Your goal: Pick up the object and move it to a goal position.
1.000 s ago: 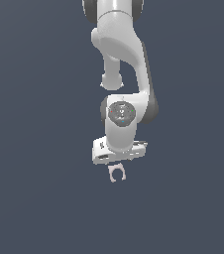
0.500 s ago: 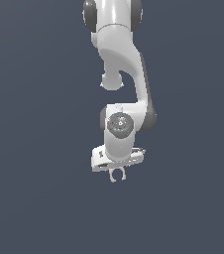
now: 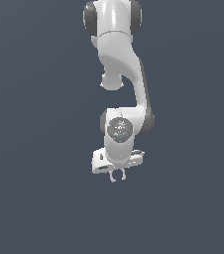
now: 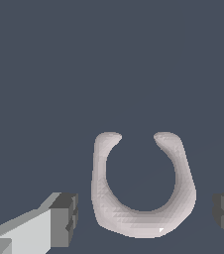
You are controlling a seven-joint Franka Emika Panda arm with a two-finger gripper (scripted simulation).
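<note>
1. From the wrist camera, two dark grey finger pads (image 4: 64, 219) of the white Franka Panda gripper (image 4: 143, 216) stand wide apart, one at each side of the frame, with plain dark floor showing in the gaps beside them.

2. Between those pads lies the task's thing, a tiny pale pinkish-white C-shaped piece with two short prongs (image 4: 142, 191). Its curved back sits on the line between the two pads, and its prongs point away from the gripper's body, towards the far side of the wrist view.

3. The gripper is spread well open and has hold of nothing: a clear strip of floor separates the pale piece from each pad, a narrow one on the side of the white finger, a slightly wider one on the other side.

4. The open mouth of the C faces away from the fingers, its two prong tips curling towards each other without meeting.

5. In the exterior view, the same small piece (image 3: 117, 175) appears directly beneath the white gripper (image 3: 118, 171), just under the flat white hand block; whether the fingers reach the floor is too small to tell.

6. Farther up, the white jointed robot arm with dark grey joint bands (image 3: 120, 74) rises from the wrist to its shoulder at the top of the frame.

7. Behind everything spreads a flat, featureless dark slate-blue surface (image 3: 34, 198).
</note>
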